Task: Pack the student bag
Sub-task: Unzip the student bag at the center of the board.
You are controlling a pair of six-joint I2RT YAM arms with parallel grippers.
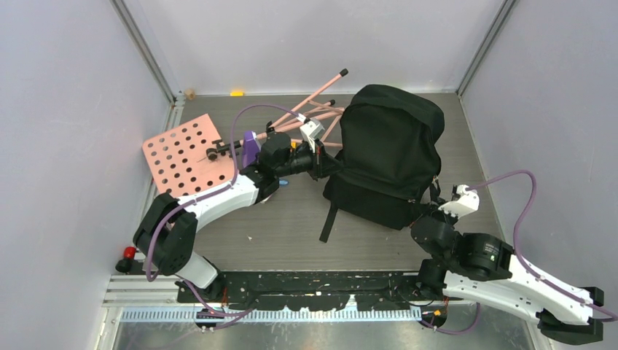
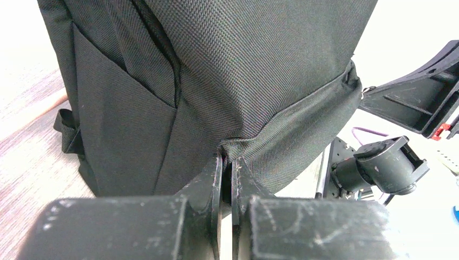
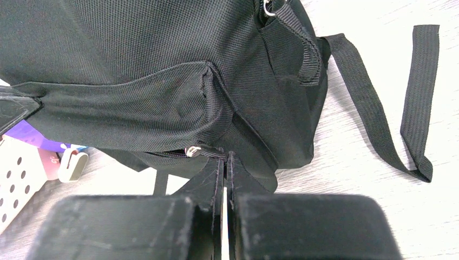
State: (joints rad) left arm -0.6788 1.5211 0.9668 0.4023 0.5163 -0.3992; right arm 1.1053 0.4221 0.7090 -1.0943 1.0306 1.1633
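L gripper [image 2: 227,162] pinches student bag [image 2: 216,70] fabric, fingers nearly closed; R gripper [image 3: 224,160] clamps its zip pull [image 3: 195,150].

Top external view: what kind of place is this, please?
Probably a robotics test cell: plain walls with metal frame posts enclose the table; the left arm and right arm, bolted to a rail at its near edge, hold a student bag.

A large black soft fabric backpack [image 1: 390,153] has the left gripper [image 1: 326,166] at its 9 o'clock side and the right gripper [image 1: 431,209] at its 5 o'clock corner.
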